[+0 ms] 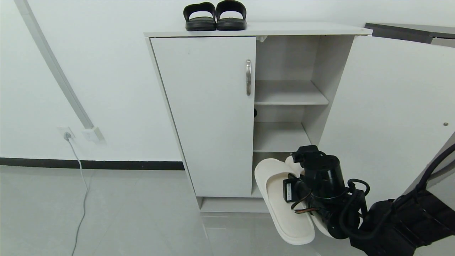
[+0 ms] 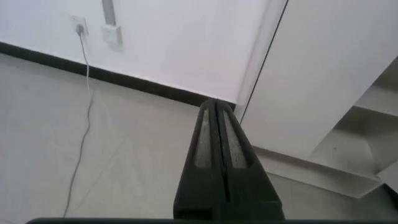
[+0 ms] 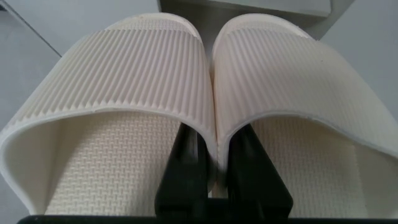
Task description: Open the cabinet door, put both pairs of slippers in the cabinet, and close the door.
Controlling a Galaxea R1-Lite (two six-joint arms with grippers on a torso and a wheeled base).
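A white cabinet (image 1: pixel 202 117) stands against the wall, its right door (image 1: pixel 391 106) swung open and its left door shut. A pair of black slippers (image 1: pixel 215 16) rests on the cabinet top. My right gripper (image 1: pixel 296 170) is shut on a pair of cream slippers (image 1: pixel 284 202), held low in front of the open compartment near the bottom shelf. In the right wrist view the fingers (image 3: pixel 186 165) pinch the inner straps of the cream slippers (image 3: pixel 143 81) together. My left gripper (image 2: pixel 216 124) is shut and holds nothing, hanging over the floor left of the cabinet (image 2: pixel 323 87).
Three bare shelves (image 1: pixel 288 94) show in the open right half. A cable (image 1: pixel 80 199) runs from a wall socket (image 1: pixel 66 134) down across the grey floor at the left. A dark-topped piece of furniture (image 1: pixel 408 32) stands behind the open door.
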